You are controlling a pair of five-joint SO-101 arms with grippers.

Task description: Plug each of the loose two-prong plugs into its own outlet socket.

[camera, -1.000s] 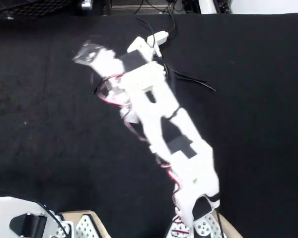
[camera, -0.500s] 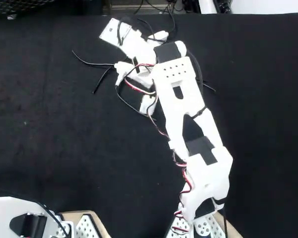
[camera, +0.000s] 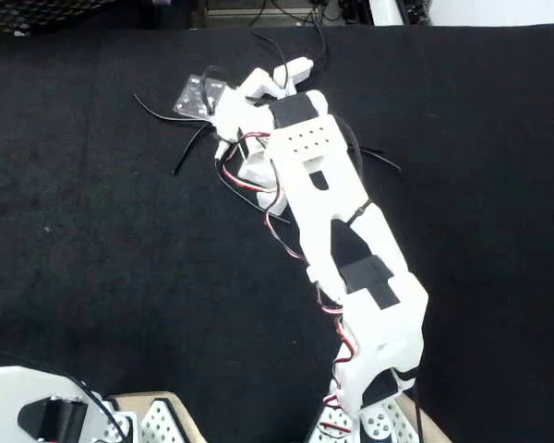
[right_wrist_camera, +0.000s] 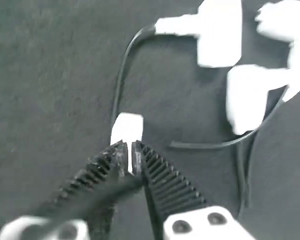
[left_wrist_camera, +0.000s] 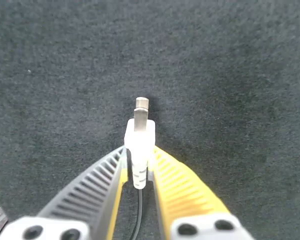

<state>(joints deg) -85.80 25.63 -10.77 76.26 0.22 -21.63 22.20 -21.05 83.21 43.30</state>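
Left claw (left_wrist_camera: 139, 156) pinches plug (left_wrist_camera: 139, 135), prongs ahead of its tips, over cloth (left_wrist_camera: 240, 60). Right claw (right_wrist_camera: 128, 152) clamps seemingly a second plug (right_wrist_camera: 126, 129); sockets (right_wrist_camera: 220, 35) lie beyond. Neither is seated yet.

No lettering, number, label or sign can be read on the white plug (left_wrist_camera: 139, 142), the arm (camera: 332, 212) or the black counter (camera: 92, 258).
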